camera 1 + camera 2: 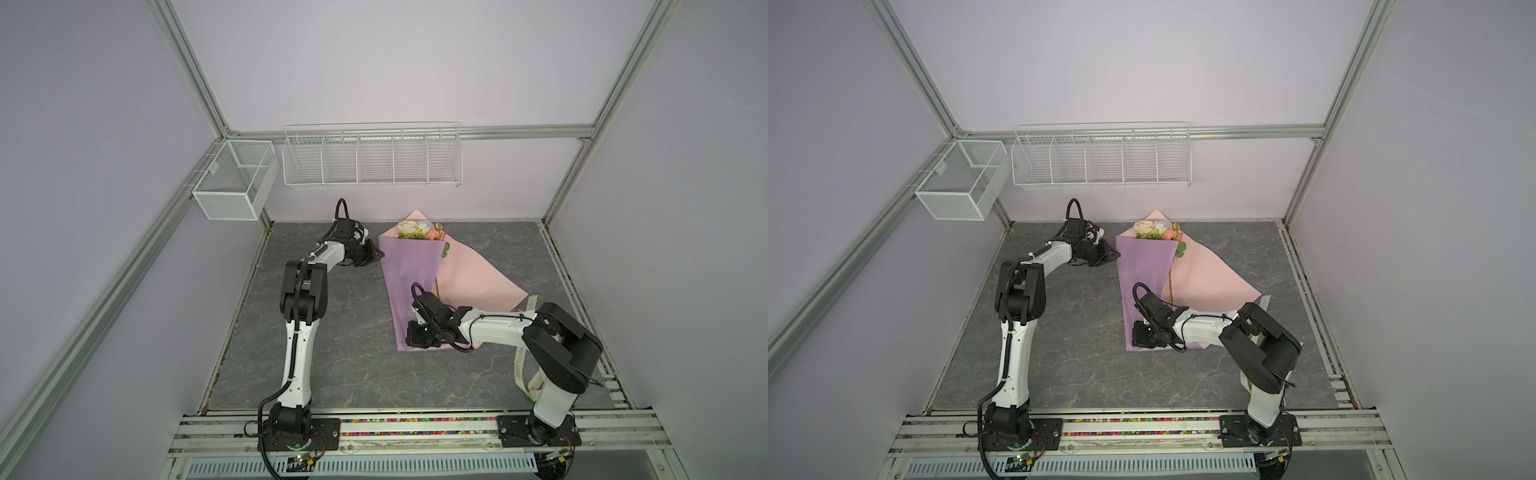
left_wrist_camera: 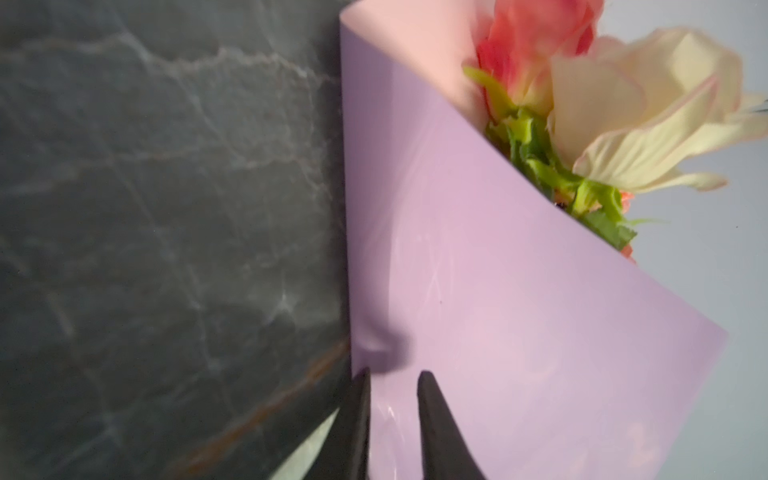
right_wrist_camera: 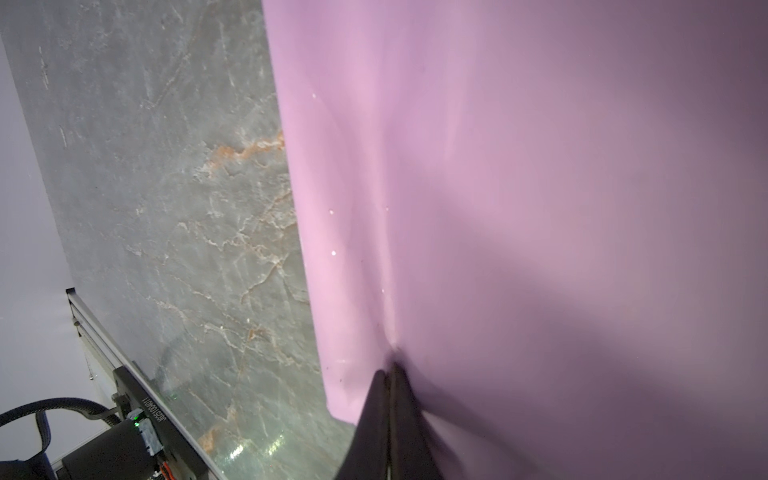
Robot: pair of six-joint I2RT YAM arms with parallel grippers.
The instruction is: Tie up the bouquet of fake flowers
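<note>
Top views both show the dark marbled table [image 1: 353, 374] with the paper [image 1: 409, 274] lying from its middle toward the back wall. The paper is a pink sheet spread flat on the right, with a lilac flap folded over from the left that narrows toward the near end. The bouquet [image 1: 420, 231] lies on the pink sheet under that flap, its heads toward the back wall and poking out past the flap's far edge. It is a small, tight bunch of cream, pale-blue and pink blooms over green foliage. One leaf [image 1: 446, 249] hangs out at the right, and one thin stem [image 1: 437, 286] shows along the flap's right edge; the rest is covered. The left wrist view shows a cream rose [image 2: 648, 112] with pink-tipped petals beside a coral bloom and frilled green sepals. A cream lettered ribbon [image 1: 519, 361] runs from the paper's right corner toward the near edge, partly hidden by the right arm. The left gripper [image 1: 377, 255] sits low at the flap's far left corner. In its wrist view its fingers [image 2: 432, 415] stand slightly apart, with lilac showing in the gap and a dent in the fold just beyond the tips. The right gripper [image 3: 390, 368] is at the flap's near end, its fingers pressed together on the paper, which puckers at their tips.
</note>
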